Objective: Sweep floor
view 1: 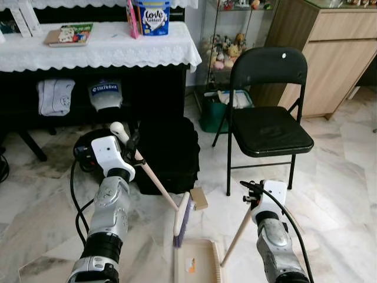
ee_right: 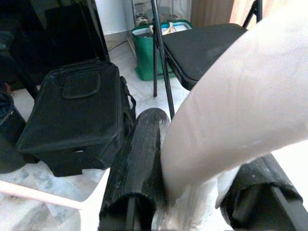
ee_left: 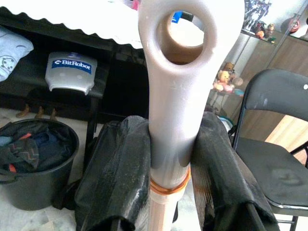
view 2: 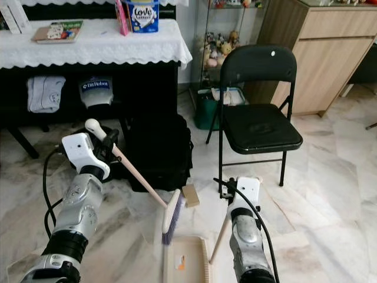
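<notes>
- Two grippers are at work in the left eye view: the left gripper (view 1: 133,143) is clamped on the upper end of the broom handle (view 1: 158,184), which slants down to the broom head (view 1: 181,220). The bristles stand on the marble floor (view 1: 41,206) right at the back edge of the dustpan (view 1: 197,262). A small tan block (view 1: 198,198) lies on the floor just beside the broom head. The right gripper (view 1: 254,194) is clenched on the top of the dustpan handle (view 1: 237,236).
- In the right eye view, a black bag (view 2: 158,150) sits on the floor behind the broom, a black folding chair (view 2: 256,124) stands to its right, and a table with a white lace cloth (view 2: 94,47) is beyond them.
- In the left wrist view, the black fingers (ee_left: 118,178) press on both sides of the broom's pale handle end with its hanging hole (ee_left: 183,31). A dark bucket (ee_left: 36,166) holding cloth stands behind.
- In the right wrist view, the fingers (ee_right: 137,168) squeeze the pale dustpan handle (ee_right: 240,110); the bag, chair and a green bin (ee_right: 144,50) lie beyond.
</notes>
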`<state>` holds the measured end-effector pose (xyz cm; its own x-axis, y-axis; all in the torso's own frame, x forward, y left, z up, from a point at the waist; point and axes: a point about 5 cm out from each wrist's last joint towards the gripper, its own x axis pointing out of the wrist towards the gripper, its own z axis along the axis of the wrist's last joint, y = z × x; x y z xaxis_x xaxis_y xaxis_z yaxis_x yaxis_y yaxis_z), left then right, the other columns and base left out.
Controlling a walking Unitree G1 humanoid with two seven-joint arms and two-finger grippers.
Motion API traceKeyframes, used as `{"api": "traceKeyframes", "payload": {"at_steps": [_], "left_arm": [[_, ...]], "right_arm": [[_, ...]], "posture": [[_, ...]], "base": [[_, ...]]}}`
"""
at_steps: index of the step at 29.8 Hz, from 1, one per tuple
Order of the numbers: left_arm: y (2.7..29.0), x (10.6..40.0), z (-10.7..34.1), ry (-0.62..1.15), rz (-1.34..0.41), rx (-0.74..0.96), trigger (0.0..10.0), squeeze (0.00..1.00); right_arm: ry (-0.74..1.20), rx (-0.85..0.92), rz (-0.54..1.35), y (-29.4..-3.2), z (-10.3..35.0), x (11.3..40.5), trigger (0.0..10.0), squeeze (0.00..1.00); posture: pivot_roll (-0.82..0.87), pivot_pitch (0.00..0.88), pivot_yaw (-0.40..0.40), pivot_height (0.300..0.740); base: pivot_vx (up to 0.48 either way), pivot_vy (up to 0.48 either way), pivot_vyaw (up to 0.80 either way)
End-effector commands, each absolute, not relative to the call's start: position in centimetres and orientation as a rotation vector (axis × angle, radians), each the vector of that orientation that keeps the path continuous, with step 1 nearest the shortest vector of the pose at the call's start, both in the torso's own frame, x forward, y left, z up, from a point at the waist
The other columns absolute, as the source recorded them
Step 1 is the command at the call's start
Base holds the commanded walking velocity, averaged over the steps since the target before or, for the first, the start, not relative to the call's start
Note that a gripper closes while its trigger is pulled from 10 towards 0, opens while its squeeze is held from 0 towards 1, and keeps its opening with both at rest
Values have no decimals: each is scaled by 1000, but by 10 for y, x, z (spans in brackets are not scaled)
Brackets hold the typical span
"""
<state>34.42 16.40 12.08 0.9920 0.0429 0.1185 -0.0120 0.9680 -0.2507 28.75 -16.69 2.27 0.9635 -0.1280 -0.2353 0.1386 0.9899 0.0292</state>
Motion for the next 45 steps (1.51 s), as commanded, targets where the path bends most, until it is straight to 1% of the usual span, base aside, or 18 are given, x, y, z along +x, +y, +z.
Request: {"api": "traceKeyframes", "payload": {"at_steps": [1, 9, 16, 20, 24, 30, 31, 33, 35, 38, 40, 42, 43, 44, 45], "left_arm": [[161, 349, 131, -173, 25, -254, 10000, 0], [161, 357, 132, -189, 130, -248, 10000, 0], [161, 356, 126, -173, 167, -275, 10000, 0], [155, 357, 123, -161, 143, -260, 10000, 0], [144, 360, 122, -137, 71, -160, 10000, 0], [136, 358, 115, -101, -11, -45, 10000, 0], [137, 358, 113, -95, -35, -8, 10000, 0], [138, 357, 112, -91, -45, 10, 10000, 0], [149, 355, 113, -101, -38, 78, 10000, 0], [160, 352, 113, -110, -16, 145, 10000, 0], [171, 350, 115, -117, 29, 194, 10000, 0], [176, 349, 118, -133, 54, 186, 10000, 0], [180, 348, 124, -174, 71, 133, 10000, 0], [180, 348, 124, -174, 71, 133, 10000, 0], [180, 347, 131, -212, 67, 71, 10000, 0]], "right_arm": [[199, 49, -136, -167, 30, 291, 10000, 0], [183, 63, -134, -165, 32, 292, 10000, 0], [177, 70, -135, -164, 33, 292, 10000, 0], [174, 73, -136, -164, 33, 292, 10000, 0], [173, 75, -136, -164, 34, 292, 10000, 0], [175, 78, -138, -163, 33, 292, 10000, 0], [178, 78, -139, -163, 32, 292, 10000, 0], [179, 79, -139, -163, 32, 291, 10000, 0], [181, 80, -138, -162, 31, 291, 10000, 0], [183, 82, -137, -162, 31, 292, 10000, 0], [185, 83, -133, -160, 31, 292, 10000, 0], [186, 83, -131, -160, 31, 293, 10000, 0], [185, 80, -127, -160, 31, 293, 10000, 0], [185, 80, -127, -160, 31, 293, 10000, 0], [186, 78, -125, -160, 31, 293, 10000, 0]], "posture": [[-91, 53, -17, 740], [-92, 54, -14, 740], [-91, 56, -12, 740], [-92, 57, -11, 740], [-92, 57, -11, 740], [-89, 56, -4, 740], [-89, 56, -4, 740], [-89, 56, -4, 740], [-83, 55, -1, 740], [-74, 54, 0, 740], [-73, 55, -1, 740], [-70, 53, -2, 740], [-70, 54, -2, 740], [-70, 54, -2, 740], [-69, 51, -4, 740]], "base": [[0, 0, 0], [0, 0, 0], [0, 0, 0], [0, 0, 0], [0, 0, 0], [0, 0, 0], [0, 0, 0], [0, 0, 0], [0, 0, 0], [0, 0, 0], [0, 0, 0], [0, 0, 0], [0, 0, 0], [0, 0, 0], [0, 0, 0]]}}
